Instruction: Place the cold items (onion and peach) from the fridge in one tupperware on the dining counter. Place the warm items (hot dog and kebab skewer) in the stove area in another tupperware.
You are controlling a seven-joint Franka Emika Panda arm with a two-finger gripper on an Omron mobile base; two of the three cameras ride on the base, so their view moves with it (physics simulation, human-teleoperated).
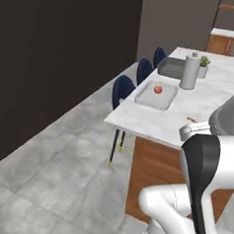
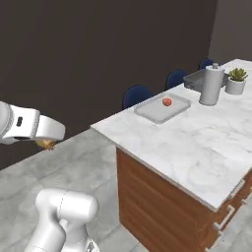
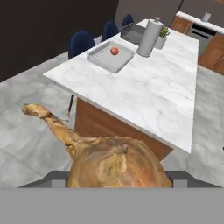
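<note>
onion (image 3: 116, 164) sits pinched in the gripper (image 3: 117, 179), its brown skin and long dry stalk close in the hand view, held out over the grey floor short of the counter (image 2: 197, 142). on that marble top a shallow clear container (image 1: 156, 95) holds the peach (image 1: 158, 89), with a paper towel roll (image 1: 190, 70) and a second, darker container (image 1: 171, 67) just beyond. blue chairs (image 1: 123, 88) line the far side.

Bare marble counter (image 3: 148, 94) nearside, paper towel roll (image 3: 148, 38) and plant (image 3: 162, 37) beyond
</note>
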